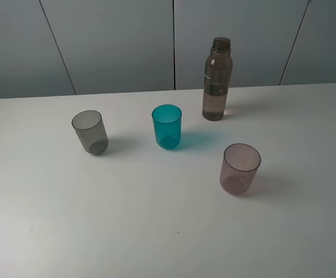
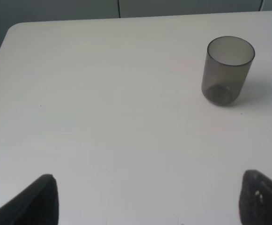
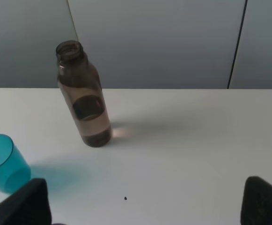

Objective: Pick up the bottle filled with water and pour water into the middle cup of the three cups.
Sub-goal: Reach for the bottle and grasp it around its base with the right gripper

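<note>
Bottle stood upright on the white surface, toward its far edge and right of centre in the high view. Neck was open at the top, and water filled roughly the lower third. It was the tallest item there, about twice a cup's height. Grey wall panels ran behind the surface.

Three cups stood upright and open, well apart from each other, in a loose diagonal:
- pink cup was nearest the camera, on the right and in front of the bottle
- teal cup was in the middle, just left of the bottle and slightly nearer the camera, not touching it
- grey cup was on the left, about level with the teal one

No water level was discernible in any cup.

Neither gripper showed in the high view. In the left wrist view, the left gripper was released, fingers spread wide over bare surface with nothing between them and the grey cup ahead and off to one side. In the right wrist view, the right gripper was also released and empty, fingers wide, with the bottle ahead of it and clear of contact and the teal cup at the frame edge.

A small dark speck sat on the surface between the right gripper's fingers.
</note>
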You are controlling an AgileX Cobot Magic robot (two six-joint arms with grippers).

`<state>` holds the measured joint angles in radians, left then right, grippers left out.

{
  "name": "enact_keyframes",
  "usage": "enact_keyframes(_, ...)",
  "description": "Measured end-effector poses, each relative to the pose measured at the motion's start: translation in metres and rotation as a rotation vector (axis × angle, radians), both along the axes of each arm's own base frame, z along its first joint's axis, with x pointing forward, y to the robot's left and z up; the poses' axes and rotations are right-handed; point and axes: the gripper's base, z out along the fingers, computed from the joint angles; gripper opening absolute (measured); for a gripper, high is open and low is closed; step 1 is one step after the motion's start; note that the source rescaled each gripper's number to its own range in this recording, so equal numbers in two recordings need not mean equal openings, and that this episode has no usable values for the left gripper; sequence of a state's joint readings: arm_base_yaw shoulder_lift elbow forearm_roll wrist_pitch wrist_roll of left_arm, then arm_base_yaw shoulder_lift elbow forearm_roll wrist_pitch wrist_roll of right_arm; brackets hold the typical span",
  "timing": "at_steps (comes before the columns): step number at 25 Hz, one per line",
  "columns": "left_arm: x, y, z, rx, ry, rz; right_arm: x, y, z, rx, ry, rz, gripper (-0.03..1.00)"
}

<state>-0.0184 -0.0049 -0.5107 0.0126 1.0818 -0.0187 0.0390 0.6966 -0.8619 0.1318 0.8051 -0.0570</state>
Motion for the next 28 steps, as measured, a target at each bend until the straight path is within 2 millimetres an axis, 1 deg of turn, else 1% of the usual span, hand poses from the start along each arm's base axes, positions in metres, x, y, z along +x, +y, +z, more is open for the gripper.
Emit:
enact_keyframes(2, 0.000, 0.000, 0.000, 0.000, 0.000, 0.000, 0.025, 0.002, 0.000, 0.010, 0.027, 0.000, 0.93)
enact_keyframes(5, 0.000, 0.000, 0.000, 0.000, 0.000, 0.000, 0.062, 0.012, -0.012, 0.001, 0.070, 0.042, 0.93)
enact_keyframes(7, 0.000, 0.000, 0.000, 0.000, 0.000, 0.000, 0.084, 0.024, -0.025, -0.025, 0.091, 0.099, 0.93)
enact_keyframes(9, 0.000, 0.000, 0.000, 0.000, 0.000, 0.000, 0.102, 0.035, -0.037, -0.052, 0.099, 0.149, 0.93)
enact_keyframes(12, 0.000, 0.000, 0.000, 0.000, 0.000, 0.000, 0.125, 0.050, -0.060, -0.078, 0.148, 0.197, 0.93)
enact_keyframes(16, 0.000, 0.000, 0.000, 0.000, 0.000, 0.000, 0.149, 0.061, -0.092, -0.094, 0.229, 0.213, 0.93)
enact_keyframes(22, 0.000, 0.000, 0.000, 0.000, 0.000, 0.000, 0.182, 0.068, -0.143, -0.126, 0.298, 0.213, 0.93)
enact_keyframes(25, 0.000, 0.000, 0.000, 0.000, 0.000, 0.000, 0.194, 0.068, -0.163, -0.185, 0.271, 0.227, 0.91)
enact_keyframes(28, 0.000, 0.000, 0.000, 0.000, 0.000, 0.000, 0.199, 0.068, -0.182, -0.219, 0.217, 0.229, 0.90)
